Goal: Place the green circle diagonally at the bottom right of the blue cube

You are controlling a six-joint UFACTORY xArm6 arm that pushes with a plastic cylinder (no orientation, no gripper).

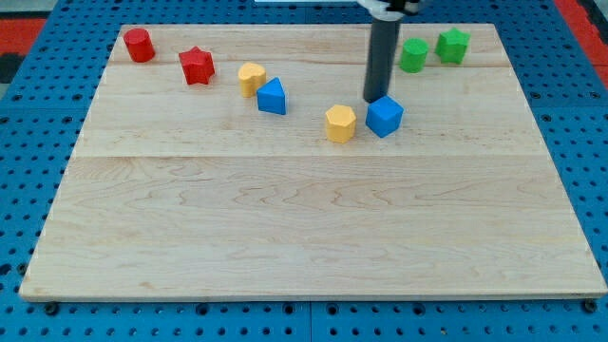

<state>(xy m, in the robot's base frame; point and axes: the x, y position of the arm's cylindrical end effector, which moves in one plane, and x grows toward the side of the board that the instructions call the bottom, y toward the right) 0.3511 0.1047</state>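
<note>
The green circle (413,55) stands near the view's top right, next to a green star (453,45). The blue cube (385,116) lies right of centre in the upper half of the board. My tip (373,100) rests just behind the blue cube's upper left edge, touching or nearly touching it. The green circle is above and to the right of the blue cube, apart from it and from my tip.
A yellow hexagon (340,123) sits just left of the blue cube. A blue triangle-like block (272,97) and a yellow block (251,78) lie further left. A red star (197,65) and red cylinder (140,45) are at the top left. The wooden board (304,237) lies on blue pegboard.
</note>
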